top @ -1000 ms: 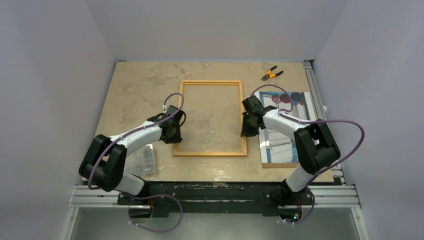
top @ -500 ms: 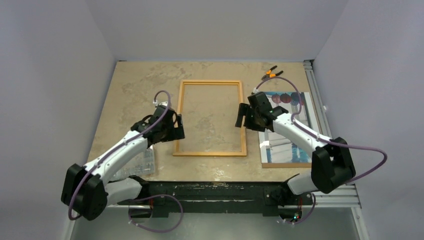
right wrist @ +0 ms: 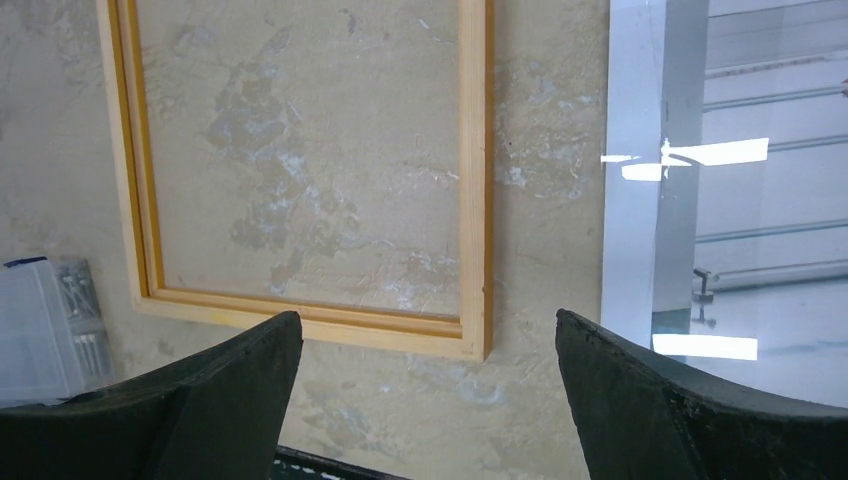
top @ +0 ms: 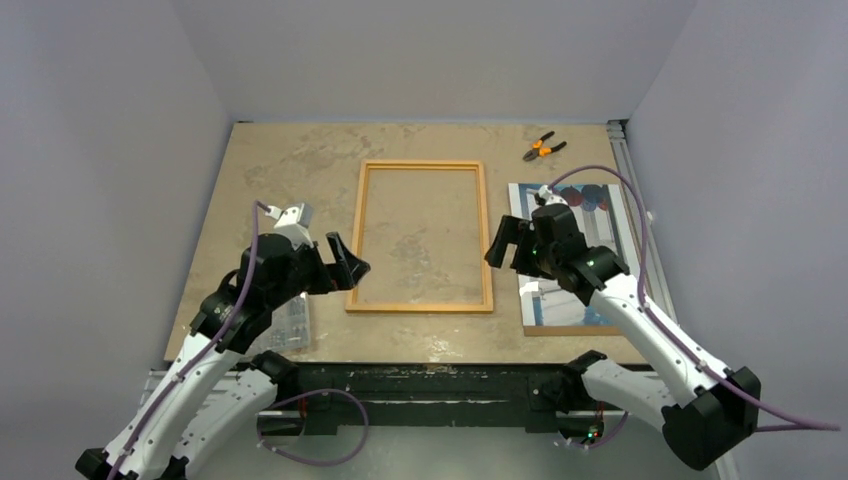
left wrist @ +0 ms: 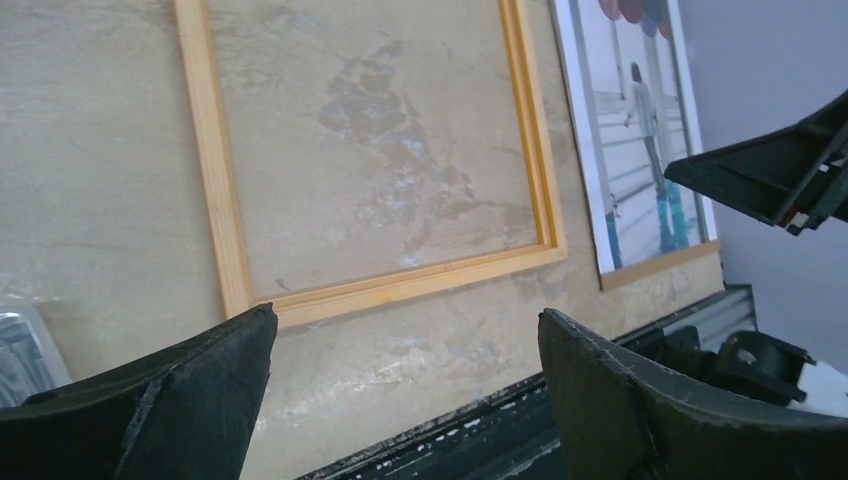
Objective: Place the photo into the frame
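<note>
Frame (top: 422,163) flat on table (top: 270,180) | photo (top: 556,306) right beside | jaws apart

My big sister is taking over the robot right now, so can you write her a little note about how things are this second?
Left gripper: open, empty, raised over the near left corner of the frame.
Right gripper: open, empty, raised between the frame's right side and the photo.
Frame: flat in the middle of the table, with nothing in it; the tabletop shows through.
Photo: flat, picture side up, to the right of the frame and apart from it.
Done: nothing on the photo yet.
Left: grasp the photo, carry it over, and lay it inside the frame.
</note>
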Robot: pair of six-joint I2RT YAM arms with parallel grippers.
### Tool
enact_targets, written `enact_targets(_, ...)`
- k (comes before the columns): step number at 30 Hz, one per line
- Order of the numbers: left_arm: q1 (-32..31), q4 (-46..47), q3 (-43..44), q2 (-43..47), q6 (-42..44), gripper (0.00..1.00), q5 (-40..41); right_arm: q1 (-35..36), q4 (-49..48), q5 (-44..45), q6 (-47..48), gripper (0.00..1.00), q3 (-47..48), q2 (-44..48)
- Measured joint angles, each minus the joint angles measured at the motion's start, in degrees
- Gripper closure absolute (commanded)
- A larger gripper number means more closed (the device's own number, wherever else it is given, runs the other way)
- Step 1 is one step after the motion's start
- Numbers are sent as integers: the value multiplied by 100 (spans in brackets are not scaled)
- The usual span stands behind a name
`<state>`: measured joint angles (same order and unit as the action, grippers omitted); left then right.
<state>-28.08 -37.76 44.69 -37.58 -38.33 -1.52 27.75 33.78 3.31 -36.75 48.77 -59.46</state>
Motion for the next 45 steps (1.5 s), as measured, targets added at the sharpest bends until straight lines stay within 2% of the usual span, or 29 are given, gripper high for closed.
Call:
enact_targets(6, 0, 122, 0, 96, 4, 0, -890, 0, 490, 306, -79, 3, -4, 560)
enact_targets(10, 0, 323, -13, 28, 2, 0, -1276, 0, 789, 675, -120, 2, -42, 525)
enact_targets(13, 0, 546, -55, -111, -2, 0, -1491, 0, 866, 901, -111, 2, -92, 254)
enact_targets(17, -9, 955, -125, -424, -28, 0, -1762, -66, 859, 1064, -20, 2, -96, -551)
enact_targets(21, -85, 1381, -549, -634, -201, 0, -1928, -284, 780, 981, 20, 2, -168, -1185)
enact_targets(27, -466, 1766, -682, -1086, -420, 0, -2013, -1215, 435, 343, 103, 2, -516, -1110)
enact_targets(33, -1084, 2240, -675, -1646, -579, 0, -1880, -1950, 393, 184, 341, 2, -503, -1381)
enact_targets(39, -1504, 2656, -669, -2138, -772, 0, -1762, -2356, 332, 184, 476, 2, -396, -1707)
enact_targets(45, -1827, 2708, -511, -2573, -824, 0, -1615, -2396, 70, 166, 492, 4, -376, -2256)
